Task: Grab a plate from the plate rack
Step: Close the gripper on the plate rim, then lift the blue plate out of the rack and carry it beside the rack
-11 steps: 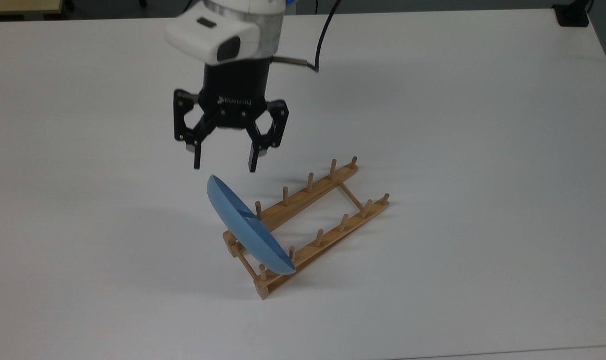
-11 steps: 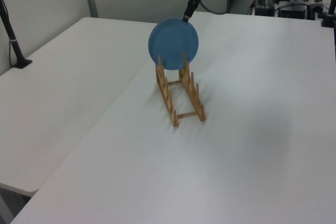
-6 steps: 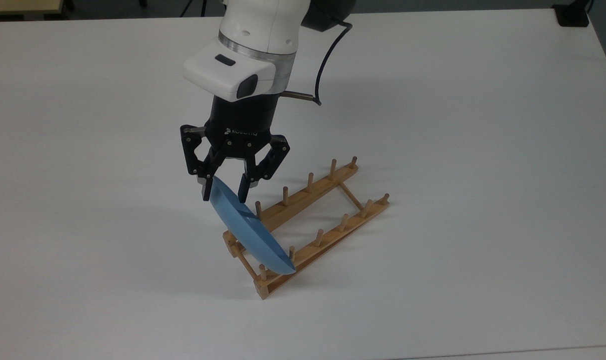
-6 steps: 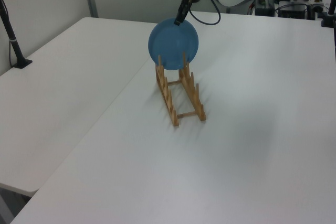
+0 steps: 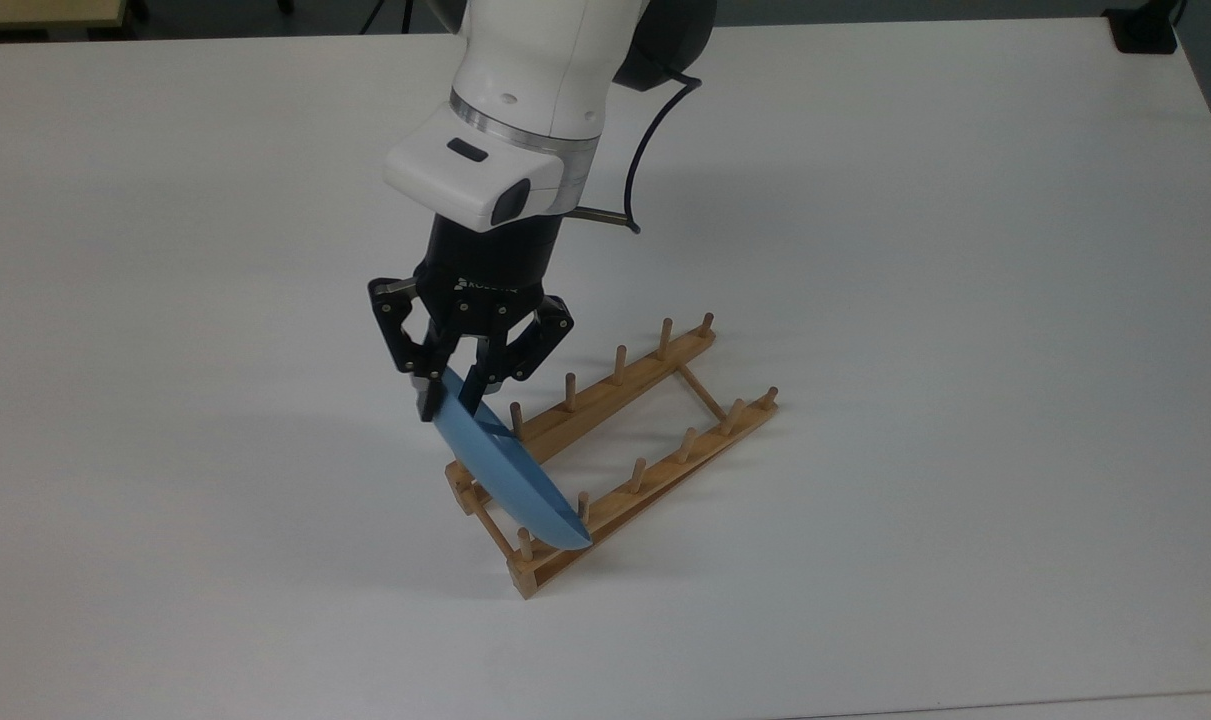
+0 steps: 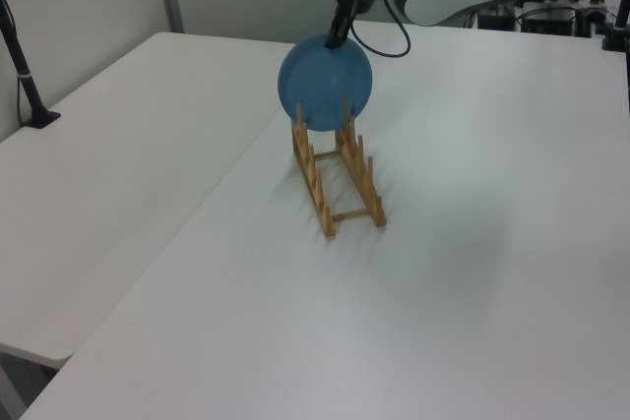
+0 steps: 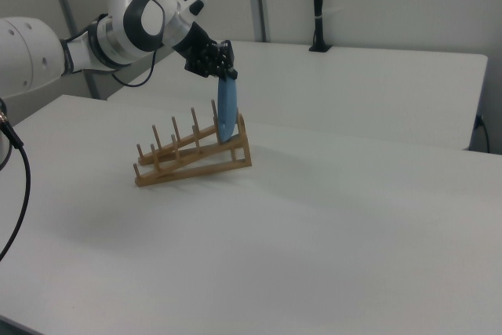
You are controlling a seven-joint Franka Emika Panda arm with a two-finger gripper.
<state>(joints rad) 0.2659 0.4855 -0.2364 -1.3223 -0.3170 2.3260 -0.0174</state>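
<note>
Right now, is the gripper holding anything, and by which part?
Nothing yet: the gripper is closing on the plate at its top rim; its lower edge sits in the rack.

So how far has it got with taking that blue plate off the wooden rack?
Done: the hand is down at the top rim of the plate, a finger on each side. In hand: closing on that rim. Left: lifting, since the plate sits upright between the end pegs of the rack.

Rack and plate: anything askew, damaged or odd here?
Nothing stands out. The plate stands on edge in the end slot of the plate rack, leaning a little but seated between the pegs. The gripper straddles its top rim. The rack sits flat on the table, no visible damage.
</note>
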